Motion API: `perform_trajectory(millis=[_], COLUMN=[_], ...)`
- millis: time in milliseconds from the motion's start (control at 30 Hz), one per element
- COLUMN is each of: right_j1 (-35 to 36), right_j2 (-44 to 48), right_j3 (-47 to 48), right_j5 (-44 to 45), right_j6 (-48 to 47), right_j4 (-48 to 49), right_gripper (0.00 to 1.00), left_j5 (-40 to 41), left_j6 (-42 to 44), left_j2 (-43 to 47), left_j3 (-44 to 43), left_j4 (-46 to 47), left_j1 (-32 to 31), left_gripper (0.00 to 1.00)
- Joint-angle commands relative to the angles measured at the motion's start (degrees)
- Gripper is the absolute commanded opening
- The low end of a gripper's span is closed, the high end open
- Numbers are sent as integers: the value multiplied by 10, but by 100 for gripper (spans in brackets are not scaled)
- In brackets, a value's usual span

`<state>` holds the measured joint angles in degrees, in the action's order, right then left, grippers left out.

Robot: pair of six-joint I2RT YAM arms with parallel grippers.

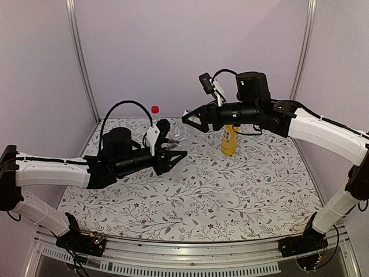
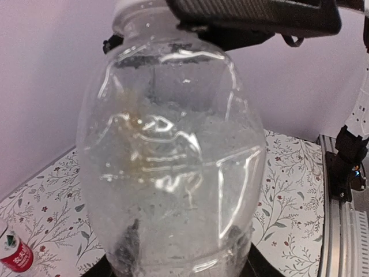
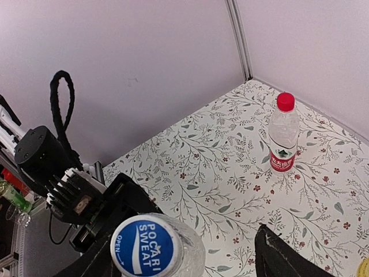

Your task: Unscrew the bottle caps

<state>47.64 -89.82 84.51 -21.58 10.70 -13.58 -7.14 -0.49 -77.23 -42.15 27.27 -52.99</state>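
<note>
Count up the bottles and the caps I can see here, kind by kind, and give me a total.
Bottles: 3 (red-labelled clear bottle, yellow-orange bottle, clear unlabelled bottle)
Caps in view: 2 (red cap, blue cap); the yellow-orange bottle's top is hidden behind an arm
Total: 5

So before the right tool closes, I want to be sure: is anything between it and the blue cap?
Nothing visible. The blue cap sits bare between the right tool's open fingers, on the clear bottle. The red-capped bottle stands well apart.
</note>
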Motion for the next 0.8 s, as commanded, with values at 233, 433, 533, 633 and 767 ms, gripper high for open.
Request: perform_trajectory(millis=[233, 433, 533, 633, 767], right_j1=[2, 2, 2, 2, 2], right_j2=[21, 15, 11, 7, 2], right_j3=[-13, -11, -12, -15, -15], right_j5=[-5, -10, -7, -6, -16], right_j6=[51, 51, 51, 52, 54], right_j4=[127, 121, 116, 116, 114], right_gripper=[72, 62, 65, 66, 63], left_j5=[-24, -23, -25, -26, -20], left_j6=[-61, -61, -60, -60, -57], left_j2=[-30, -31, -32, -30, -25], left_j3=[4, 2, 1, 1, 2], left_j4=[66, 65, 65, 64, 63], left_j1=[-9, -10, -10, -10, -10], left_gripper=[40, 39, 39, 38, 38])
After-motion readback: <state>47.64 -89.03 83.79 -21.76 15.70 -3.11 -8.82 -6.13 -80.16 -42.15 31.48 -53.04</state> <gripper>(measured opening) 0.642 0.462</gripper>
